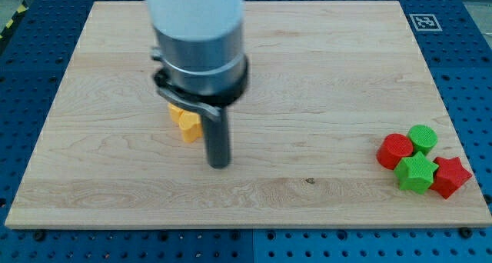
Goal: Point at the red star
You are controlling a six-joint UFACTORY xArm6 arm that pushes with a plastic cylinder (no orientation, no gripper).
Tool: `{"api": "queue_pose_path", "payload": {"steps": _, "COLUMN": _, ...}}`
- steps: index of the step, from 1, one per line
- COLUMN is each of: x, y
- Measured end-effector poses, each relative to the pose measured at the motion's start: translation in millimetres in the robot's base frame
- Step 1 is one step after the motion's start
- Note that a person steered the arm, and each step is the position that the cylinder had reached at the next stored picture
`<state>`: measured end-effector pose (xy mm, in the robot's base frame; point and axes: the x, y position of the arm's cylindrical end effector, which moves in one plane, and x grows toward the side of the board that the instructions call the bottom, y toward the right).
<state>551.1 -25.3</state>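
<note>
The red star (451,177) lies near the board's lower right corner, at the right end of a tight cluster. Touching it on its left is a green star (416,173). A red cylinder (395,150) and a green cylinder (422,138) sit just above and to the left. My tip (220,164) is moving just over the board left of centre, far to the left of the red star. A yellow block (185,121) lies just up and left of the tip, partly hidden behind the arm.
The wooden board (307,71) lies on a blue perforated table. A black-and-white marker tag (424,21) sits at the board's upper right corner. The arm's wide grey body (197,40) covers part of the upper left of the board.
</note>
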Motion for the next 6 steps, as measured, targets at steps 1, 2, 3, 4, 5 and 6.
{"api": "queue_pose_path", "payload": {"steps": 1, "x": 12, "y": 73}}
{"api": "queue_pose_path", "payload": {"steps": 2, "x": 22, "y": 157}}
{"api": "queue_pose_path", "payload": {"steps": 3, "x": 39, "y": 166}}
{"api": "queue_pose_path", "payload": {"steps": 4, "x": 64, "y": 190}}
{"api": "queue_pose_path", "payload": {"steps": 5, "x": 67, "y": 232}}
{"api": "queue_pose_path", "payload": {"steps": 6, "x": 67, "y": 312}}
